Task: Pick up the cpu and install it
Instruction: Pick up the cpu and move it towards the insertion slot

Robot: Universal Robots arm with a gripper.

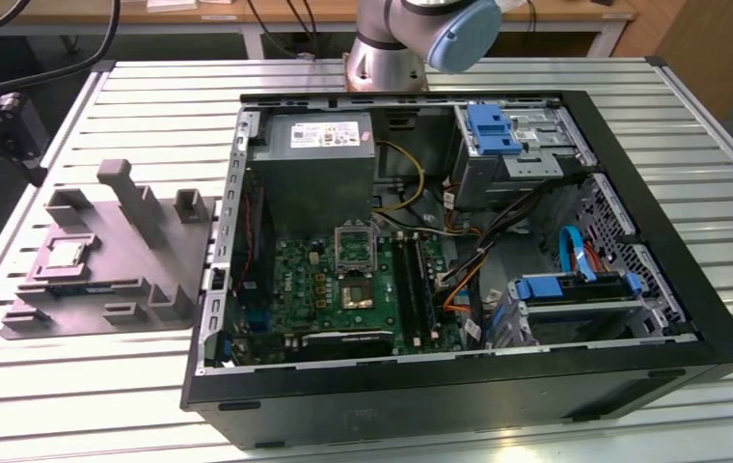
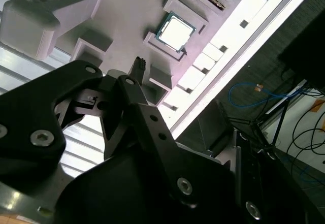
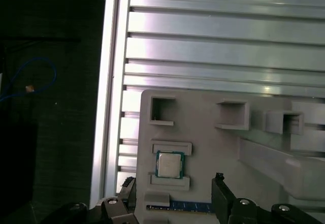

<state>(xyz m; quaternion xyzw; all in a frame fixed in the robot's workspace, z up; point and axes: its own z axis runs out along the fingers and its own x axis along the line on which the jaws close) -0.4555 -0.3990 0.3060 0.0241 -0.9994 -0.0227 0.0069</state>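
Note:
The cpu (image 3: pixel 169 164), a small square chip with a pale metal top, lies flat in a recess of the grey plastic tray (image 3: pixel 203 132); in the second wrist view the cpu (image 2: pixel 176 31) sits there too. In the exterior view the cpu (image 1: pixel 65 253) rests on the tray (image 1: pixel 109 289) at that view's left, beside the open computer case (image 1: pixel 470 386). My gripper (image 3: pixel 174 179) hovers above the tray, open, its two dark fingertips (image 3: pixel 219 178) standing apart on either side of the chip and holding nothing. The black socket (image 1: pixel 352 239) lies on the green motherboard (image 1: pixel 328 289).
Upright blocks (image 1: pixel 128 188) rise from the tray close to the chip. A memory stick (image 3: pixel 190 207) lies in a tray slot near the fingers. The slatted metal table (image 3: pixel 228 31) ends at an edge (image 3: pixel 109 82) beside the tray. A grey power-supply box (image 1: pixel 321 145) and cables (image 1: pixel 508 231) crowd the case.

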